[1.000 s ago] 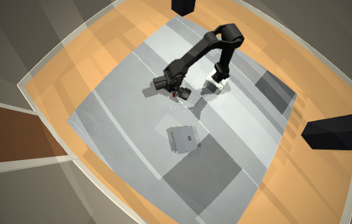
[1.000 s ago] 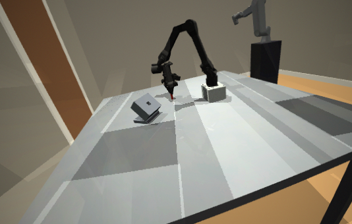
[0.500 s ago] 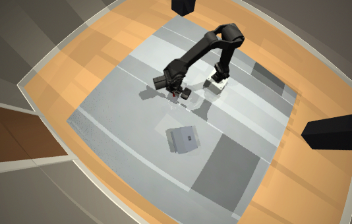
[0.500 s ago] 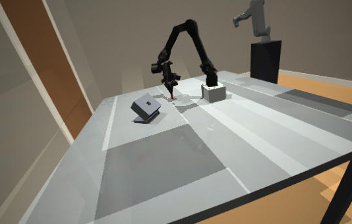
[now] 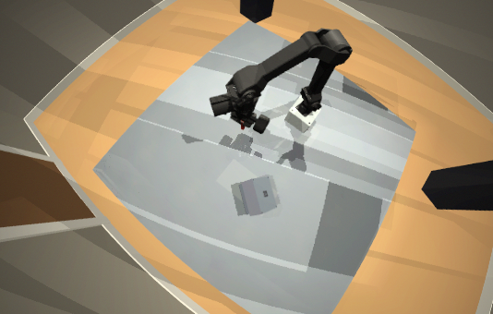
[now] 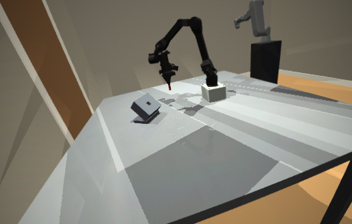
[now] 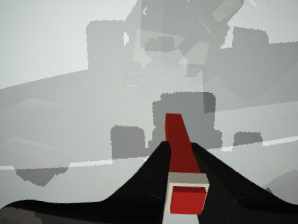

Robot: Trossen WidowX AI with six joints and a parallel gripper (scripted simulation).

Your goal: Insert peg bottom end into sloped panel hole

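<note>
In the exterior view, the grey sloped block with a small rectangular hole [image 5: 251,196] [image 6: 146,106] is seated at left on the grey table [image 5: 175,185] [image 6: 175,158] [image 7: 40,60], its hole unfilled. To its right, the red square-sided peg with a pale band [image 5: 243,125] [image 6: 169,87] [image 7: 179,145] is gripped by the black end effector [image 5: 243,123] [image 6: 169,83] [image 7: 177,148] and appears to be held above the table. The pick-up is judged done; turning the flats to match, insertion, release and withdrawal are left.
</note>
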